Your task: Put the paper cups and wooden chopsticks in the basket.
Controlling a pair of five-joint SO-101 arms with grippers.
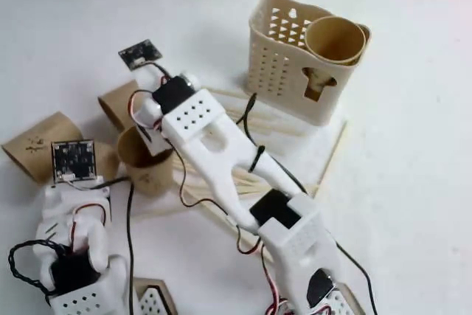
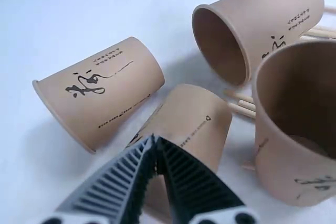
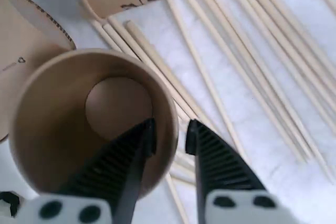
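My left gripper [image 2: 156, 145] hangs over a lying cup [image 2: 194, 124], jaws together, empty. My right gripper [image 3: 170, 132] straddles the upright cup [image 3: 52, 129] rim, jaws apart, positioned for a wall pinch. Chopsticks [image 3: 273, 30] lie beyond. The basket [image 1: 284, 71], farthest, holds one cup [image 1: 335, 38].

The left arm [image 1: 74, 256] sits at the near left, folded up short. The left gripper [image 2: 156, 144] points down with its two fingers pressed together. The right arm [image 1: 221, 153] stretches from the near middle toward the far left. The right gripper [image 3: 170, 132] points down with its fingers a little apart.
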